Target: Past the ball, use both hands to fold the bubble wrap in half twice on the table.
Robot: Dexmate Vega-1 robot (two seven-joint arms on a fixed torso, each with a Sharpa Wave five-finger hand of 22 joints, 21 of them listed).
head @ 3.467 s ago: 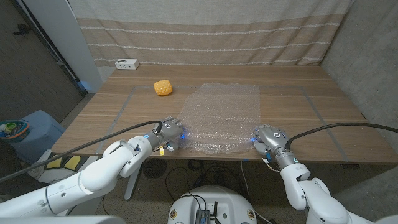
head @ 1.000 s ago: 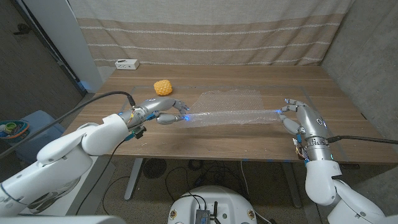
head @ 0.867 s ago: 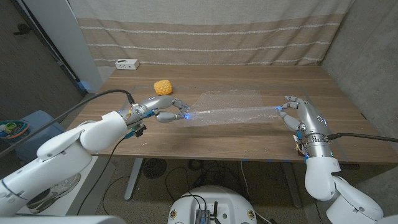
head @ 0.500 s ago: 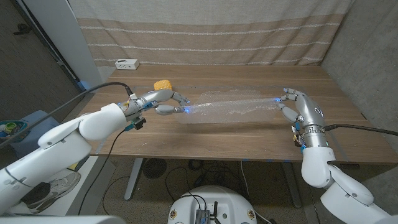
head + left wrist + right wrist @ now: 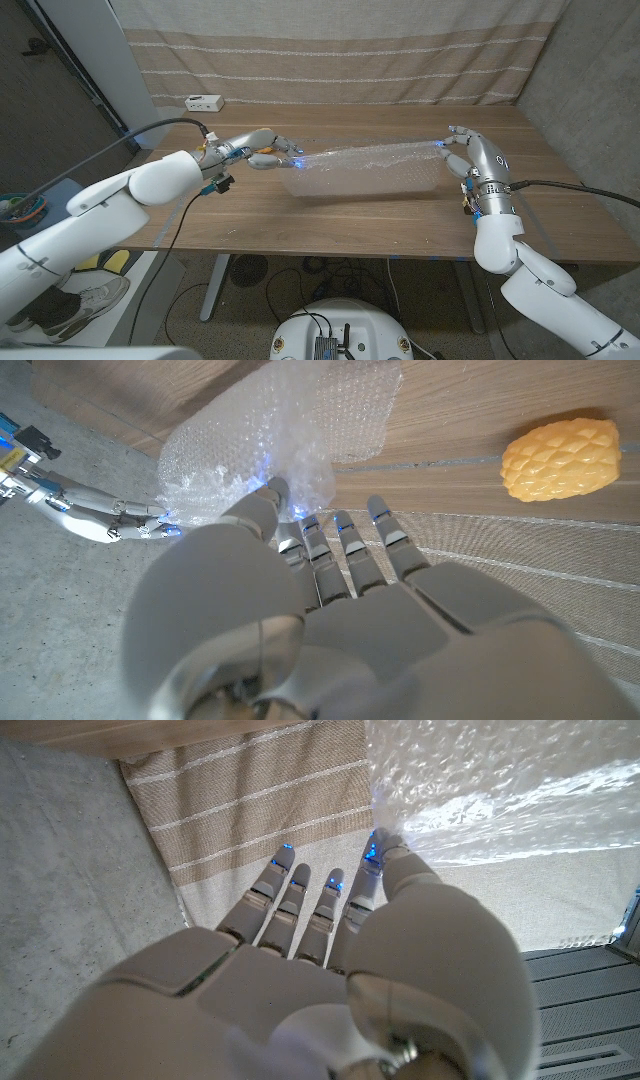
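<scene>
One sheet of bubble wrap [image 5: 365,170], one yellow ball [image 5: 561,457] and one small white box [image 5: 203,102] were counted on or over the desk [image 5: 300,215], together with two robot hands. The bubble wrap was held up off the desk, stretched between the two robot hands, its lower part hanging toward the wood. One corner was pinched by the left robot hand [image 5: 262,148] between the thumb and a finger, the other fingers being spread, as was also seen in the left wrist view, where the ball lay just beside the fingers on the desk. The opposite corner was pinched in like manner by the right robot hand [image 5: 466,152], the sheet being seen at the fingertips [image 5: 375,848] in the right wrist view. The white box was placed at the far left edge of the desk, well apart from the sheet. Compared with 3.5 s before, when the sheet lay flat and both robot hands were at its near edge, that edge had been lifted and carried toward the far side; since half a second before, both robot hands had been moved somewhat farther from the robot.
</scene>
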